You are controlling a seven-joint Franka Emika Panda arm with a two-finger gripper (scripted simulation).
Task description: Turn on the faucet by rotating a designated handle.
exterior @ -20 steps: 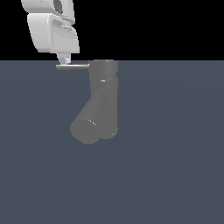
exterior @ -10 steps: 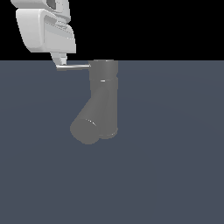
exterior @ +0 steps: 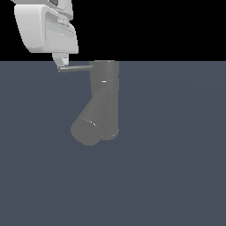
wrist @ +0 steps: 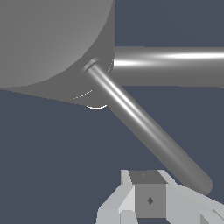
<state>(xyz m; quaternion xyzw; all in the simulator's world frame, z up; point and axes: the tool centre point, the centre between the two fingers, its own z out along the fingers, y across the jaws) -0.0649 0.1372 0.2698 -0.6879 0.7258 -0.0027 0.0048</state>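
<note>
Mostly cropped, gripper (exterior: 62, 62) at handle (exterior: 75, 68) tip beside faucet (exterior: 103, 101); finger gap unreadable.

floor (exterior: 176, 167): flat slate-blue (no texture) | backdrop (exterior: 167, 26): plain black | light: even

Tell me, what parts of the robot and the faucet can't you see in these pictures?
- Arm: the exterior view's top edge cuts off everything above the gripper.
- Jaws: only one fingertip shows in the wrist view, so open or shut is unclear.
- Touching: whether the gripper meets the handle cannot be told.
- Faucet: the wrist view's edges cut off its body.
</note>
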